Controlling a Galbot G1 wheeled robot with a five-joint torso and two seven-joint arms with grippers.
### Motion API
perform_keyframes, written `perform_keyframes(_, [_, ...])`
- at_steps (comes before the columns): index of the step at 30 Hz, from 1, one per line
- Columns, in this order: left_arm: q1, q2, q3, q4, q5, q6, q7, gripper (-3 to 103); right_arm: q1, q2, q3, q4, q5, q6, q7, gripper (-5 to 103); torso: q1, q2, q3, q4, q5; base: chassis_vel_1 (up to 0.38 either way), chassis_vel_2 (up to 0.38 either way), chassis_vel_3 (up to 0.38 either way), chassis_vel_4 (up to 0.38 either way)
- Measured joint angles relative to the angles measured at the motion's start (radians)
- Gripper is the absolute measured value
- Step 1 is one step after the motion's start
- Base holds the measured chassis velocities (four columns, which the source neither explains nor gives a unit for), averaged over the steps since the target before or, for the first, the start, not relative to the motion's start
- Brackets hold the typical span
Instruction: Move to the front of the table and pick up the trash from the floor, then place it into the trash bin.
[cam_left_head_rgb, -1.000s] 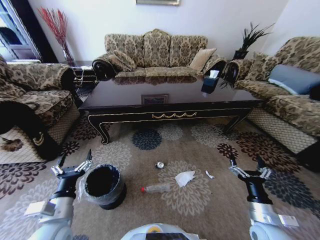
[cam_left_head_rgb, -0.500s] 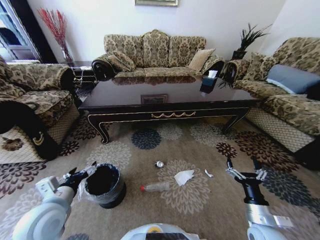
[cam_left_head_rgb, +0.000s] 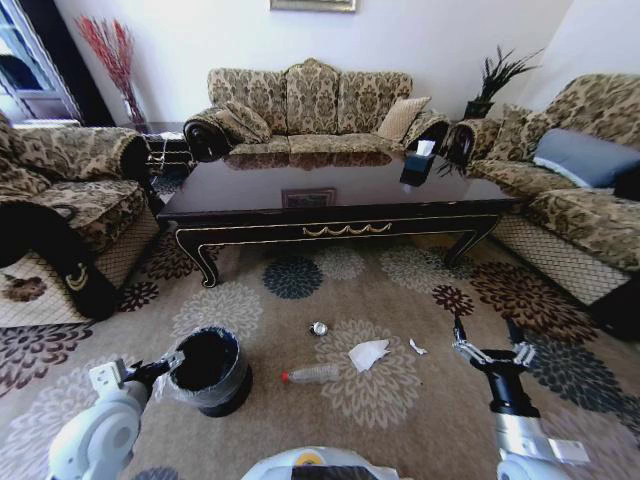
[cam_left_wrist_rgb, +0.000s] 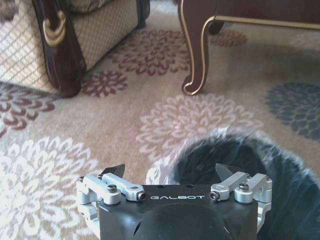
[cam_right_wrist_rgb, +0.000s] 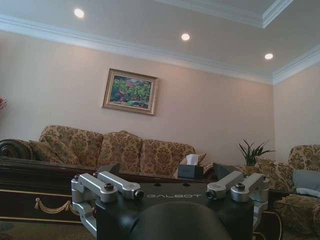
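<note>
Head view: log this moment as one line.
left end effector: open, beside trash bin | right end effector: open, empty | bottle, paper: on floor

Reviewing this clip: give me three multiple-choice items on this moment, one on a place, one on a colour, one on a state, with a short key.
1. Where does the bottle lie?
A. on the table
B. on the floor beside the trash bin
C. inside the bin

2. What colour is the bottle's cap?
A. red
B. blue
C. green

3. How is the right gripper?
A. shut on the crumpled paper
B. shut, empty
C. open, empty

Key: B, the bottle rests on carpet right of the bin; A, its end shows red; C, the fingers stand spread, holding nothing.
</note>
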Motion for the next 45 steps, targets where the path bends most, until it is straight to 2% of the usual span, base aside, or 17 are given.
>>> perform_keyframes(6, [-0.026,-0.013,0.019,0.068,0.026,-0.004,0.000,100,0.003,0.000,-0.003,-0.010,-0.007,0.002,-0.002,100,0.000,0.000,0.000,0.0001,-0.0001,0.000,0.000,0.000,0.000])
perform_keyframes(15, [-0.080,-0.027,0.045,0.152,0.004,-0.006,0.007,100,0.018,-0.012,-0.006,-0.029,-0.009,-0.003,-0.003,100,0.000,0.000,0.000,0.0000,-0.0001,0.000,0.000,0.000,0.000])
perform_keyframes(25, [-0.109,-0.026,0.054,0.217,0.029,-0.007,0.045,100,0.032,-0.008,-0.017,-0.071,-0.023,-0.001,-0.006,100,0.000,0.000,0.000,-0.0001,0.0000,0.000,0.000,0.000,0.000])
perform_keyframes(26, [-0.111,-0.026,0.057,0.222,0.032,-0.007,0.048,103,0.033,-0.007,-0.018,-0.073,-0.024,-0.001,-0.006,100,0.000,0.000,0.000,0.0000,0.0000,0.000,0.000,0.000,0.000])
perform_keyframes(31, [-0.125,-0.027,0.072,0.245,0.044,-0.010,0.057,89,0.036,-0.009,-0.016,-0.076,-0.023,-0.001,-0.007,100,0.000,0.000,0.000,0.0000,0.0000,0.000,0.000,0.000,0.000])
perform_keyframes(32, [-0.129,-0.028,0.076,0.251,0.048,-0.014,0.061,89,0.036,-0.009,-0.014,-0.077,-0.023,-0.001,-0.007,100,0.000,0.000,0.000,0.0000,-0.0001,0.000,0.000,0.000,0.000])
perform_keyframes(34, [-0.134,-0.030,0.082,0.262,0.058,-0.022,0.069,80,0.034,-0.010,-0.012,-0.080,-0.021,0.001,-0.007,100,0.000,0.000,0.000,0.0000,-0.0001,0.000,0.000,0.000,0.000])
perform_keyframes(35, [-0.134,-0.030,0.082,0.262,0.058,-0.022,0.069,80,0.034,-0.010,-0.012,-0.080,-0.021,0.001,-0.007,100,0.000,0.000,0.000,0.0000,-0.0001,0.000,0.000,0.000,0.000])
perform_keyframes(37, [-0.137,-0.032,0.090,0.272,0.067,-0.026,0.074,68,0.031,-0.010,-0.010,-0.086,-0.022,0.005,-0.007,100,0.000,0.000,0.000,0.0000,0.0000,0.000,0.000,0.000,0.000])
perform_keyframes(38, [-0.137,-0.032,0.090,0.272,0.067,-0.026,0.074,68,0.031,-0.010,-0.010,-0.086,-0.022,0.005,-0.007,100,0.000,0.000,0.000,0.0000,0.0000,0.000,0.000,0.000,0.000])
perform_keyframes(40, [-0.138,-0.032,0.093,0.277,0.074,-0.028,0.074,57,0.031,-0.009,-0.010,-0.089,-0.022,0.007,-0.008,100,0.000,0.000,0.000,0.0000,0.0000,0.000,0.000,0.000,0.000])
perform_keyframes(43, [-0.137,-0.032,0.094,0.277,0.079,-0.028,0.075,52,0.032,-0.009,-0.010,-0.089,-0.022,0.007,-0.009,100,0.000,0.000,0.000,-0.0001,0.0000,0.000,0.000,0.000,0.000])
perform_keyframes(45, [-0.133,-0.032,0.093,0.275,0.086,-0.028,0.074,42,0.035,-0.009,-0.010,-0.092,-0.023,0.007,-0.009,100,0.000,0.000,0.000,0.0000,-0.0001,0.000,0.000,0.000,0.000])
